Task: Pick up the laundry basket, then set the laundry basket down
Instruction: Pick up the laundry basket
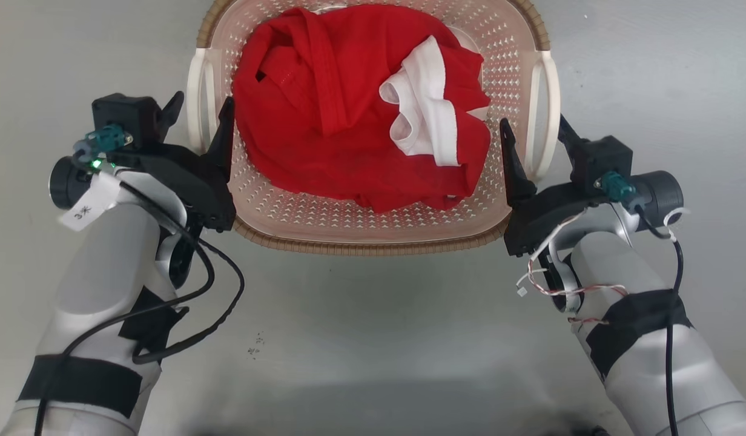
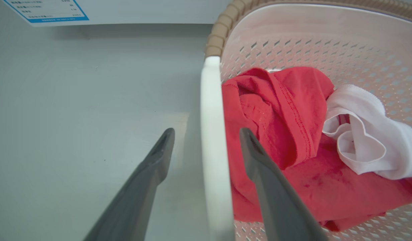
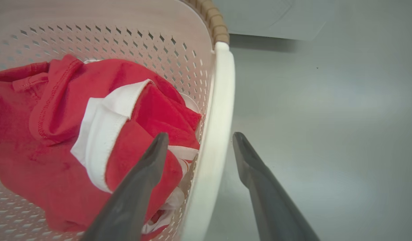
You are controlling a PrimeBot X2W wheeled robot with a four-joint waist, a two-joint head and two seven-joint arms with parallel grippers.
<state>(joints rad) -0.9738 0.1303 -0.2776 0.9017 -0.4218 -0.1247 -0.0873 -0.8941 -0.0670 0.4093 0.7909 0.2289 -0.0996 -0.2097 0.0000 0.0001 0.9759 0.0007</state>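
While both pincers sit apart, left gripper (image 1: 202, 108) and right gripper (image 1: 532, 124) each straddling a white handle (image 1: 545, 109) of the laundry basket (image 1: 373, 243) on the floor (image 1: 373, 339), uneven closing could tilt it, spilling the red garment (image 1: 324, 121).

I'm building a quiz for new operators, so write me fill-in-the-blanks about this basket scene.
The laundry basket holds a white garment lying on a ___ one. The left gripper straddles the basket's white ___. The right gripper has one finger inside the basket and one ___ it.
Missing: red; handle; outside.
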